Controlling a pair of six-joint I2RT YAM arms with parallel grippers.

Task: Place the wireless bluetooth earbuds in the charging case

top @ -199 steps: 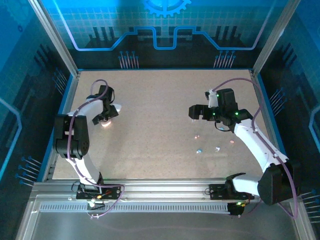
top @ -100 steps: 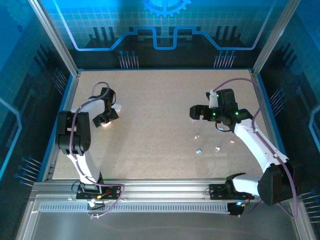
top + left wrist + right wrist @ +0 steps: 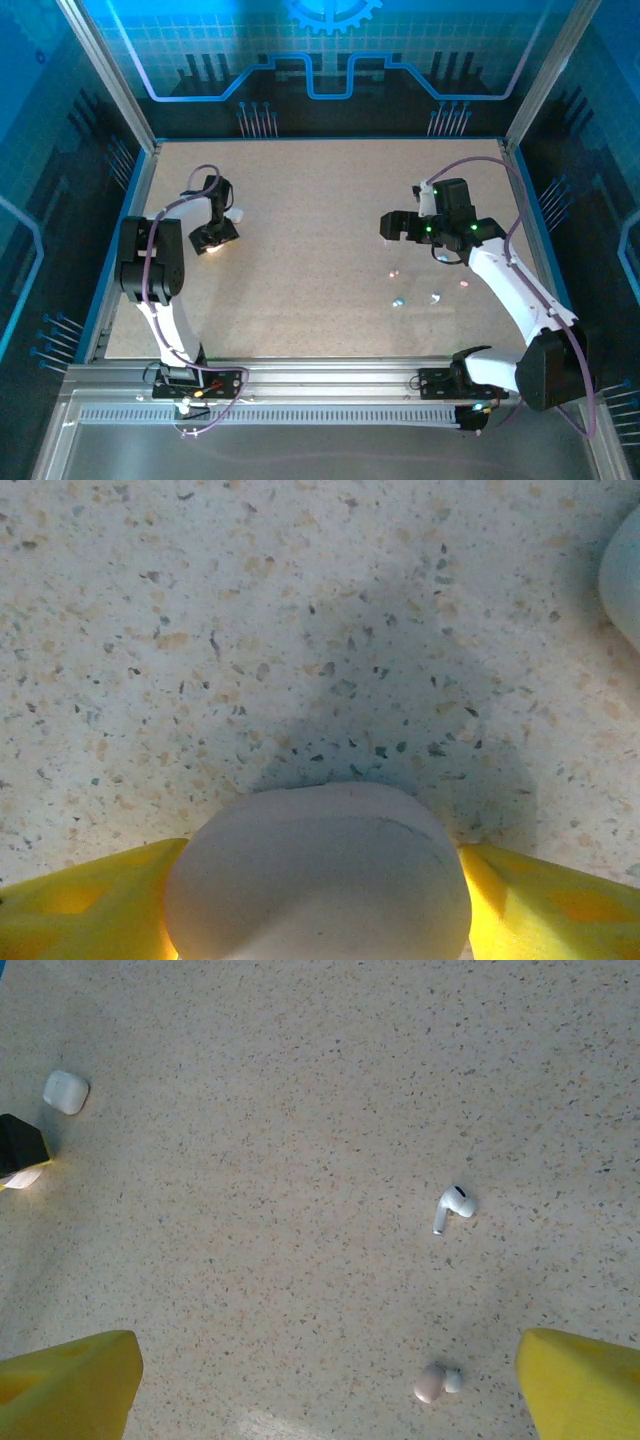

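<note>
While the left hand [image 3: 213,238] hangs low over the left part of the speckled surface [image 3: 310,190], the earbuds lie well apart from it, on the right side. From above they show as tiny specks scattered near the right hand [image 3: 388,226], all closer to the arm bases than it is. A pink earbud [image 3: 392,271] lies near that hand, with a blue earbud [image 3: 398,300] and a pale earbud [image 3: 435,297] beyond it. A second pink earbud [image 3: 463,284] lies farther right. In the right wrist view, the right hand [image 3: 328,1360] has its yellow fingers [image 3: 70,1390] spread wide apart and holds nothing. A pinkish earbud [image 3: 432,1385] lies on the surface between them, nearer the right finger, and a white stemmed earbud [image 3: 452,1207] lies farther out. In the left wrist view, a rounded pinkish-grey charging case [image 3: 318,850], lid closed, sits between the fingers of the left hand [image 3: 320,900]. They meet its two flanks, but I cannot tell whether they press it. A white case [image 3: 236,214] lies just beside that hand.
</note>
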